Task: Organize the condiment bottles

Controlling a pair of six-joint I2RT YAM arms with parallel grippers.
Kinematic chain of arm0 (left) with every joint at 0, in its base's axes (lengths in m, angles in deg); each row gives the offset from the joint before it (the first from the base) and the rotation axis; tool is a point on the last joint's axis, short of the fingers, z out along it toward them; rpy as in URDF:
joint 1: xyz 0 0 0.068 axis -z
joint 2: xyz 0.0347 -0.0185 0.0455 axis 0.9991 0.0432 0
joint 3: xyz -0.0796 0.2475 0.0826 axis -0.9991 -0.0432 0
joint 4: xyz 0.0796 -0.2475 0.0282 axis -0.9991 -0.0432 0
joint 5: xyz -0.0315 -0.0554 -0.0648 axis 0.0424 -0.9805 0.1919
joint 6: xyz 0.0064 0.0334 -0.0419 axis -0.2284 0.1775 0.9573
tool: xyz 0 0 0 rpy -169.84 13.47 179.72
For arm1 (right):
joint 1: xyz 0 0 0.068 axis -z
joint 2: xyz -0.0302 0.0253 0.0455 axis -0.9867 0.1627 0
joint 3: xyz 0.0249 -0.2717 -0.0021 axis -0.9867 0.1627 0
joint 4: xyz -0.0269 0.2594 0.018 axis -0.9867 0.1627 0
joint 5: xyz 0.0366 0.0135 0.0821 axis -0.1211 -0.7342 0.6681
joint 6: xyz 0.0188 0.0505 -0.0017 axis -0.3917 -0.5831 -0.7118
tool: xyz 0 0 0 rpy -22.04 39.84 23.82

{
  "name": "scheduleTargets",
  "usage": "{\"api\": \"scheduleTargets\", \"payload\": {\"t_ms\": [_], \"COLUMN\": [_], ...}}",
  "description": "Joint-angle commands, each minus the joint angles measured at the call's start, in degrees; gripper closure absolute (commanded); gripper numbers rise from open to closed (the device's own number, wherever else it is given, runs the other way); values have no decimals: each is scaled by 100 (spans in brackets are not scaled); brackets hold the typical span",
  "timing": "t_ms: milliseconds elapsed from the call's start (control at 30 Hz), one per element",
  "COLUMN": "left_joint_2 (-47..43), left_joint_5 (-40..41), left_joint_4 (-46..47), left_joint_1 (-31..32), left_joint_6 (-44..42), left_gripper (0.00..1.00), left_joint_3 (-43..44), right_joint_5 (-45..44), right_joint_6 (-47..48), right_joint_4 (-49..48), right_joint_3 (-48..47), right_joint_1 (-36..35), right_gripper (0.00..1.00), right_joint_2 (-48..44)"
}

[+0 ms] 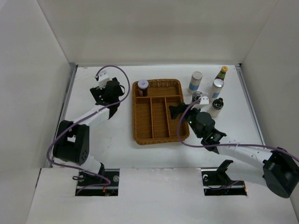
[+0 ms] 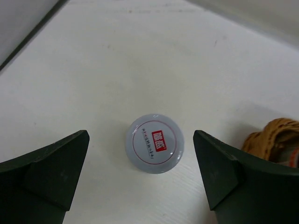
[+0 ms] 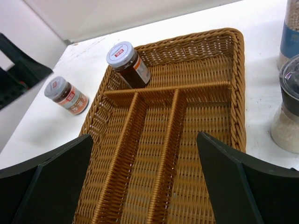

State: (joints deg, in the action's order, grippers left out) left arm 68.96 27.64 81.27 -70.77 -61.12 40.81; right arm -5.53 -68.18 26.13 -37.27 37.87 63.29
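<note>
The left gripper [image 2: 140, 135] is open above a short jar with a grey lid and red label [image 2: 154, 143]. The jar stands on the table left of the wicker tray [image 1: 140, 126] and also shows in the right wrist view [image 3: 65, 94]; in the top view the left gripper [image 1: 110, 89] hides it. A second short jar [image 1: 143, 86] stands in the tray's back-left corner [image 3: 127, 63]. The right gripper [image 1: 179, 120] is open and empty over the tray's right side [image 3: 145, 135]. Right of the tray stand two white-blue cylinders [image 1: 195, 81] [image 1: 217, 87], a red sauce bottle [image 1: 221, 73], a black-capped bottle [image 1: 217, 106] and a third short jar [image 1: 198, 97].
The tray has one cross compartment at the back and three long ones in front [image 3: 154, 154]. White walls enclose the table on the left, back and right. The tray's corner [image 2: 275, 135] shows just right of the left gripper.
</note>
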Motion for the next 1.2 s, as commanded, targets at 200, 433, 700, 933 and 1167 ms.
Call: {"api": "scheduleTargets", "payload": {"t_ms": [200,433,700,933,1167], "left_joint_2": [807,746,781,1002,-245], "left_joint_5": [-592,-716,-908,-989,-321], "left_joint_4": [216,595,692,700,701], "left_joint_1": [-458,-370,-291,-327,191], "left_joint_6": [224,233,365,383,-91], "left_gripper": [14,35,8,50,65], "left_joint_3": [182,42,-134,24,-38], "right_joint_5": [121,121,147,183,183], "right_joint_6": [-65,-65,-57,-57,-65], "right_joint_4": [-249,-249,-249,-249,-249], "right_joint_3": [-152,-178,-204,-187,-178], "right_joint_1": [9,9,-8,-8,-8], "right_gripper": [0,0,0,0,0], "right_joint_2": [151,212,238,204,195]}}
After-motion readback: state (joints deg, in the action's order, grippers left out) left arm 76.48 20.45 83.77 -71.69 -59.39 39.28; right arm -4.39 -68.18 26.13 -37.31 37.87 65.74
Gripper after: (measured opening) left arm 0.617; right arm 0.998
